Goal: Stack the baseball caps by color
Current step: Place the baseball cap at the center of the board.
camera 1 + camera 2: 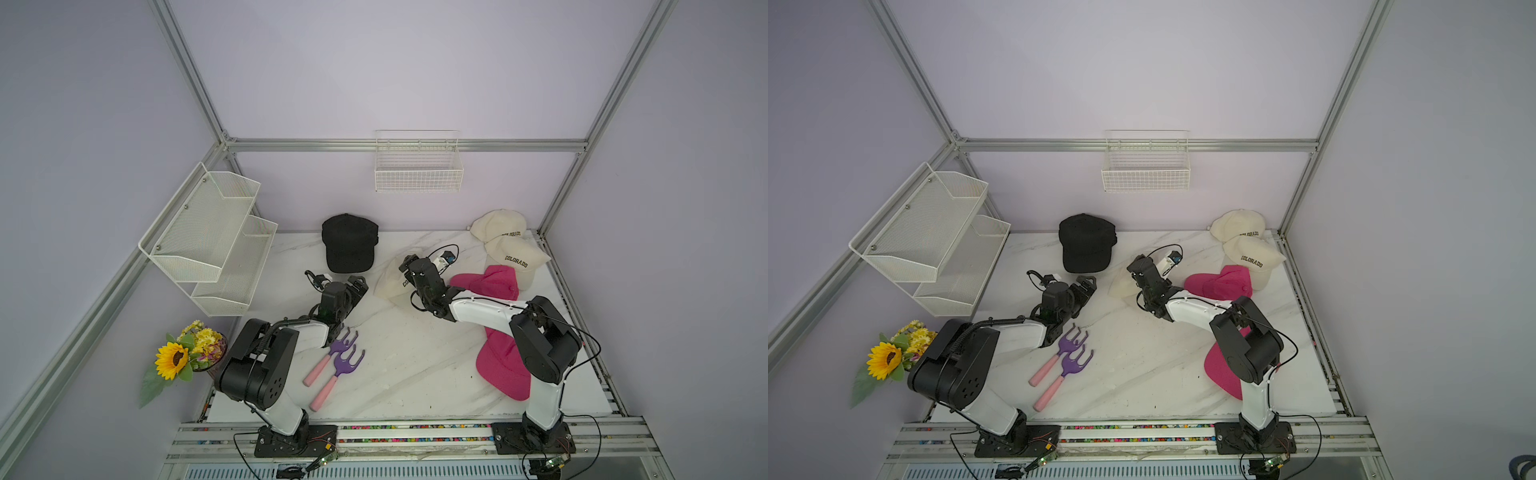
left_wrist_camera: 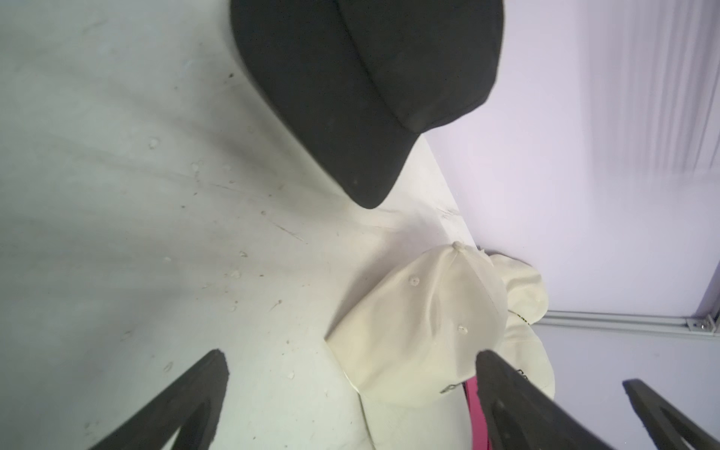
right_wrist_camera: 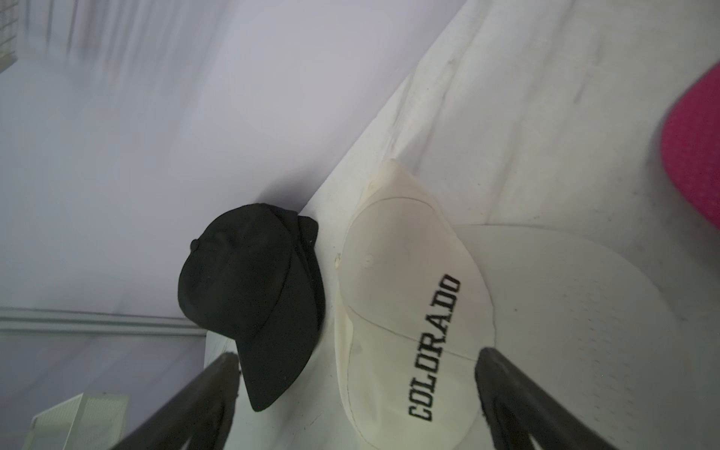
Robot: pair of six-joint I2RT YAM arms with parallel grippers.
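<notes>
Both my grippers are spread wide and neither one grips anything. The right gripper (image 3: pixel 356 362) hovers low over the loose cream cap (image 3: pixel 409 304), both fingers above it. I cannot tell whether a fingertip brushes the fabric. This cap lies toward the back of the tabletop (image 1: pixel 415 365), between the black caps (image 1: pixel 350 243) and a pink cap (image 1: pixel 490 284).

The black caps sit right at the back edge, crown against the back wall (image 1: pixel 316 199). In the right wrist view, more than one layer shows at their rim.

The left gripper (image 2: pixel 350 356) hangs over bare marble just in front of the black brim. It points into the gap between that brim and the loose cream cap.

Two cream caps (image 1: pixel 515 255) overlap in the back right corner, tight against the frame rail (image 1: pixel 559 274). The nearer one's brim touches the pink cap.

A second pink cap (image 1: pixel 498 370) lies near the right edge, partly hidden under the right arm (image 1: pixel 540 345).

On my left side, two hand rakes (image 1: pixel 338 361) lie just beside the left arm. A mesh shelf (image 1: pixel 208 232) juts out over the left edge.

The open room is the middle and front of the table, between the rakes and the right arm.
</notes>
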